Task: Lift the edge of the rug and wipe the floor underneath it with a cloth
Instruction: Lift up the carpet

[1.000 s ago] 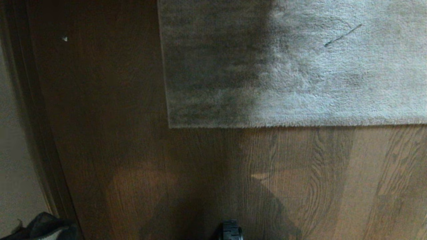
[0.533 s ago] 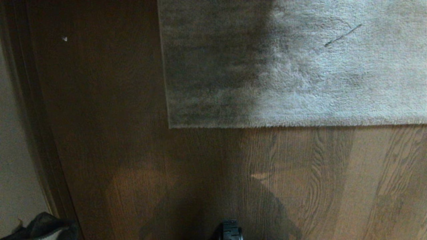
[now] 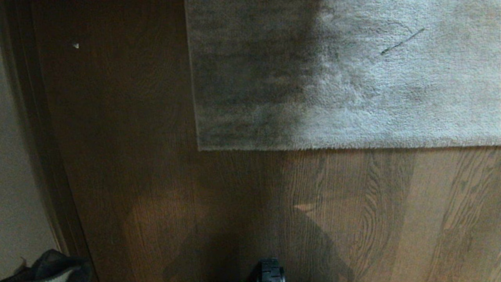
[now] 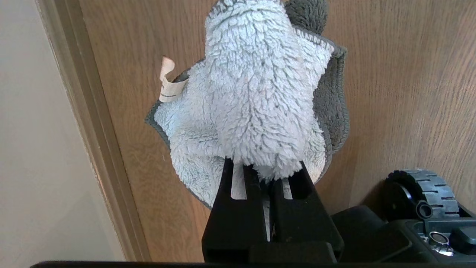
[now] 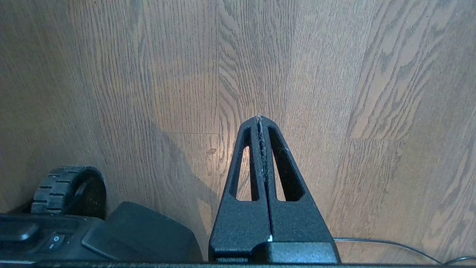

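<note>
Left end effector grips cloth; right end effector closed, empty. Rug flat. Open right, pinch near edge low, then lift.

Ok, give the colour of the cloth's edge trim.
Dark grey, around the cloth; clearest in the left wrist view.

Grey rug, brown wood-grain floor
</note>
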Tool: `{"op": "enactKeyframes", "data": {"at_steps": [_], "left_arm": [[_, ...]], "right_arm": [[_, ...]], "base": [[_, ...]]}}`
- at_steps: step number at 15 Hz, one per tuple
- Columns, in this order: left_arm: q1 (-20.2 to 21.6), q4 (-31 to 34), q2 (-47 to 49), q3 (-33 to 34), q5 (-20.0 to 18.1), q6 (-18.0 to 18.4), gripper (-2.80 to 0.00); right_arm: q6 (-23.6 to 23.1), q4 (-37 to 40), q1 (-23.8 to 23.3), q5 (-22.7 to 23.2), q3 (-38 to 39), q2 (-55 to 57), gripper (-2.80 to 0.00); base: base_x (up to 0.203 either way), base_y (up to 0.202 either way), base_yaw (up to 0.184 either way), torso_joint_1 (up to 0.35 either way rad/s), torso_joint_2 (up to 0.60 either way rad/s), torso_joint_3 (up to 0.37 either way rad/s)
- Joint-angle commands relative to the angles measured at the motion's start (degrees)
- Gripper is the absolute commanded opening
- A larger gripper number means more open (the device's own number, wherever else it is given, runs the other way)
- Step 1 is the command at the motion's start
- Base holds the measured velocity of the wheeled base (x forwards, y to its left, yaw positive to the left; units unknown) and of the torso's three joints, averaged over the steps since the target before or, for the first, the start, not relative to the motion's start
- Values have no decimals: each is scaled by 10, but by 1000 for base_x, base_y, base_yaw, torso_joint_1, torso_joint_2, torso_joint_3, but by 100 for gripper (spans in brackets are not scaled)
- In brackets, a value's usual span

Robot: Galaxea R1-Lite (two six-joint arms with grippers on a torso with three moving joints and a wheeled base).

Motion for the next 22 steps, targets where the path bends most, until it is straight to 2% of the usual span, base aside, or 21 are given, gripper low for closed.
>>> {"op": "enactKeyframes", "data": {"at_steps": [1,3,6,8,9,13,17,20,22], "left_arm": [[0,0,0,0,0,0,-280],[0,0,0,0,0,0,-280],[0,0,0,0,0,0,-280],[0,0,0,0,0,0,-280],[0,0,0,0,0,0,-280],[0,0,0,0,0,0,-280],[0,0,0,0,0,0,-280],[0,0,0,0,0,0,-280],[0,0,0,0,0,0,-280]], "right_arm": [[-16,0,0,1,0,0,-280],[-37,1,0,11,0,0,-280],[-35,4,0,17,-18,0,-280],[-35,21,0,67,-55,23,-280],[-36,22,0,78,-67,43,-280],[-36,17,2,186,-146,161,-280],[-36,-28,4,363,-195,305,-280],[-36,-90,9,448,-204,417,-280],[-37,-142,49,472,-205,492,-280]], "base": [[0,0,0,0,0,0],[0,0,0,0,0,0],[0,0,0,0,0,0],[0,0,0,0,0,0],[0,0,0,0,0,0],[0,0,0,0,0,0],[0,0,0,0,0,0],[0,0,0,0,0,0],[0,0,0,0,0,0]]}}
